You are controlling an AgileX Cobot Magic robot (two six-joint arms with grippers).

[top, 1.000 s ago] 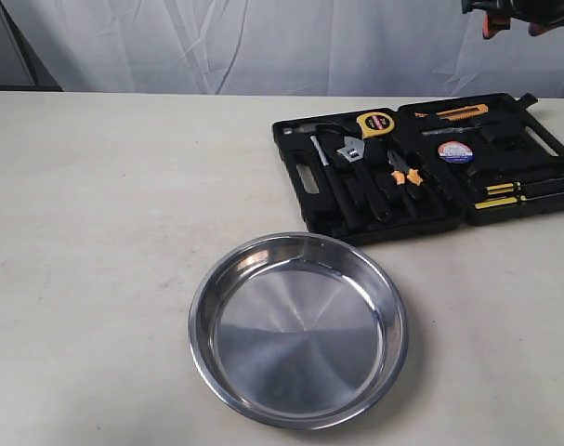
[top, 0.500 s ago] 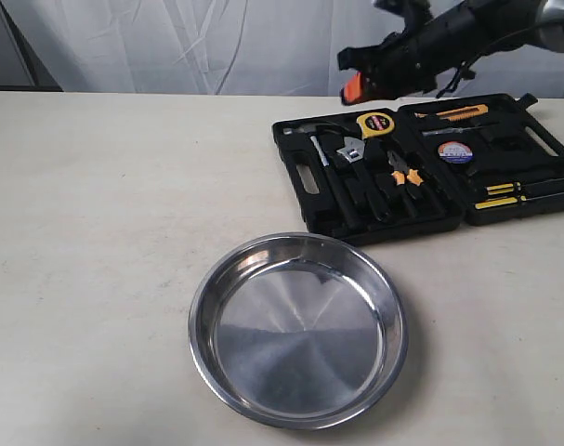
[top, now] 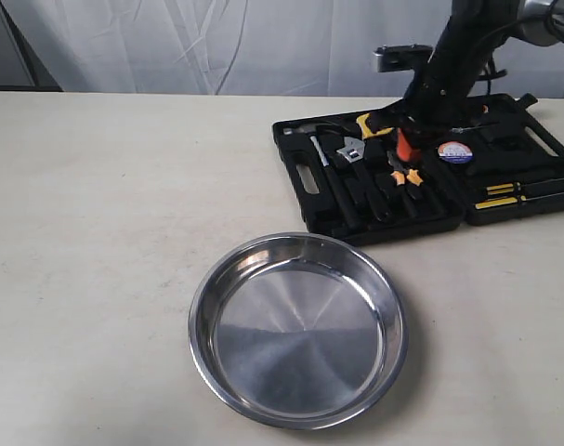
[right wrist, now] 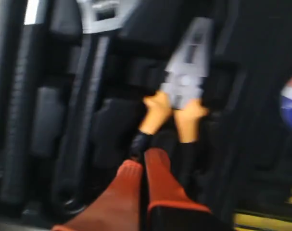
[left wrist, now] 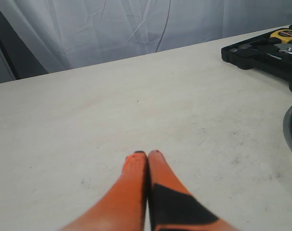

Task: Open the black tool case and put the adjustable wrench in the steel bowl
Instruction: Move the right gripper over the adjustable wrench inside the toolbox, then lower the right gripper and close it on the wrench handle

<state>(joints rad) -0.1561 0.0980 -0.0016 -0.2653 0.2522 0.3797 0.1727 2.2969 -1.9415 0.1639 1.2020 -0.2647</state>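
The black tool case point(top: 309, 177) lies open at the back right of the table, with tools in its slots. The adjustable wrench point(top: 349, 150) rests in the case's left half, silver head up, black handle toward the front, beside the hammer point(top: 320, 149). My right gripper point(top: 404, 147) hangs shut and empty over the orange-handled pliers point(right wrist: 182, 91), a little right of the wrench; the right wrist view is blurred. The steel bowl point(top: 298, 409) sits empty at the front centre. My left gripper point(left wrist: 147, 154) is shut and empty above bare table, outside the exterior view.
A yellow tape measure point(top: 370, 124), a tape roll point(top: 455, 151) and yellow-handled screwdrivers point(top: 504, 195) fill other slots of the case. In the left wrist view the case point(left wrist: 261, 50) and the bowl's rim point(left wrist: 291, 130) show at one edge. A white curtain point(top: 263, 46) hangs behind the table.
The right arm swung down from the top right corner across the case, and its shut fingers now hang just above the pliers. The case, wrench and bowl have not moved.
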